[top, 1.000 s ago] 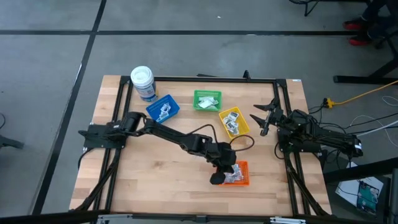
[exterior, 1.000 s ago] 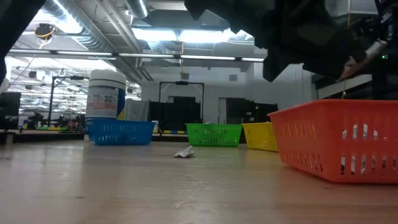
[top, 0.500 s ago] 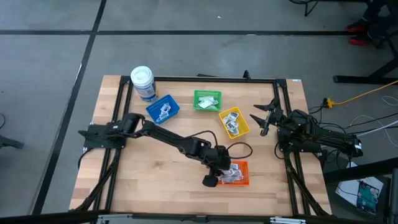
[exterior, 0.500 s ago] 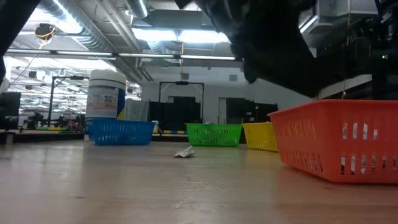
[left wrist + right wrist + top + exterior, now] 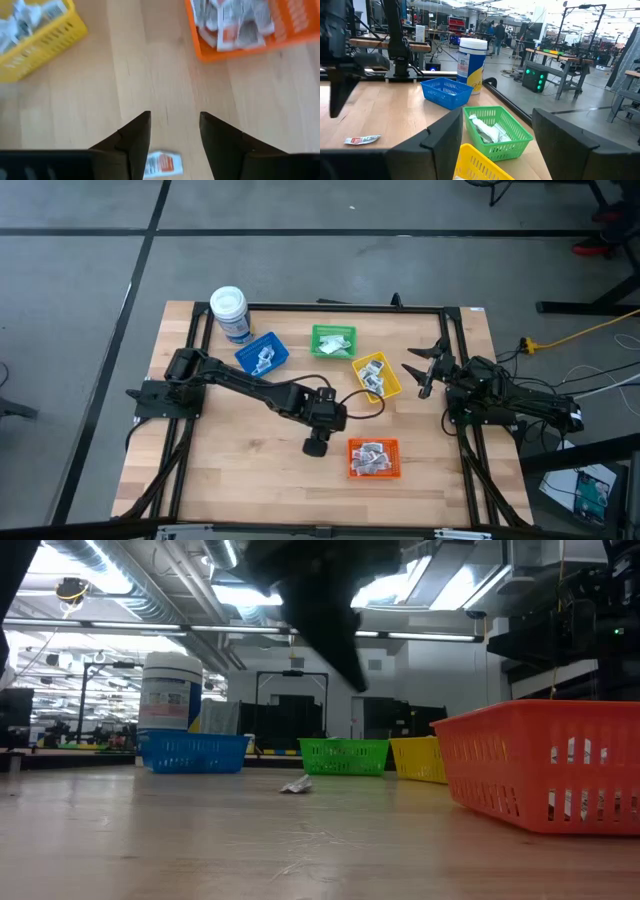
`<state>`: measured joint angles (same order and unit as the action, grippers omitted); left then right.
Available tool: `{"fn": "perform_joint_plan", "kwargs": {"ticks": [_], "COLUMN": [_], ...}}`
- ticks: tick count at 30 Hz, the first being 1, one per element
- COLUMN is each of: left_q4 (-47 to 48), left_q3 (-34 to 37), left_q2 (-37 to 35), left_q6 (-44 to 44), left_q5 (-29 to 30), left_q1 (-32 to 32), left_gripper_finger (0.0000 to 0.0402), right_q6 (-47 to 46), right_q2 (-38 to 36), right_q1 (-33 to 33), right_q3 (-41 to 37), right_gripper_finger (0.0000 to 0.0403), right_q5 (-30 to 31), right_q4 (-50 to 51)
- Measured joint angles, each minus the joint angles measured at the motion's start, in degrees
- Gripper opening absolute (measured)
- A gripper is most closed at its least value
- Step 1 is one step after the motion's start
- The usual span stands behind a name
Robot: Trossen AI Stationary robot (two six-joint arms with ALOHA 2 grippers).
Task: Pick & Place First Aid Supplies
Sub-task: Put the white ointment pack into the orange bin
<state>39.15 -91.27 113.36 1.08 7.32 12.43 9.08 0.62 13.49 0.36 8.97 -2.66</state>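
Wooden boards make the table top (image 5: 250,470), which is framed by black rails and stands in a large workshop hall. At the far left stands a round jar (image 5: 229,312) with a white lid, and next to it the blue bin (image 5: 262,354), then the green bin (image 5: 333,341) and the yellow bin (image 5: 377,376), each with some packets inside. The left gripper (image 5: 316,446) has just pulled back from the orange bin (image 5: 374,458), where it was half a second ago, and now it hangs over the middle of the table, left of that bin. Its fingers (image 5: 135,135) are apart and hold nothing. The orange bin now shows its packets openly, so I judge that one delivery is finished. One loose packet (image 5: 161,163) lies on the bare wood almost under the left gripper; it is also seen in the low view (image 5: 296,785). Probably this one is the next to pick. The right gripper (image 5: 425,370) waits at the right side of the table, beside the yellow bin, with its fingers spread wide and empty.
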Motion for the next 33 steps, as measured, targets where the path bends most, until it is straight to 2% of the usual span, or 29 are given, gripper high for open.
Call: {"fn": "perform_joint_plan", "kwargs": {"ticks": [10, 17, 20, 25, 33], "left_q4": [0.0, -2.1, -4.0, -7.5, -9.0], "left_q3": [9.9, 14.4, 15.5, 17.3, 18.6], "left_q2": [-0.4, -0.4, -0.4, -0.4, -0.4], "left_q6": [-8.4, -11.6, -14.1, -16.7, -16.9], "left_q5": [-0.3, -2.7, -3.5, -8.3, -8.6], "left_q1": [-3.7, -7.3, -7.3, -8.2, -9.0], "left_gripper_finger": [0.0153, 0.0154, 0.0153, 0.0146, 0.0143], "right_q6": [0.0, 0.0, 0.0, 0.0, 0.0], "right_q2": [0.0, 0.0, 0.0, 0.0, 0.0], "right_q1": [0.0, 0.0, 0.0, 0.0, 0.0], "right_q3": [0.0, 0.0, 0.0, 0.0, 0.0], "right_gripper_finger": [0.0236, 0.0236, 0.0236, 0.0236, 0.0236], "right_q5": [0.0, 0.0, 0.0, 0.0, 0.0], "right_q4": [0.0, 0.0, 0.0, 0.0, 0.0]}}
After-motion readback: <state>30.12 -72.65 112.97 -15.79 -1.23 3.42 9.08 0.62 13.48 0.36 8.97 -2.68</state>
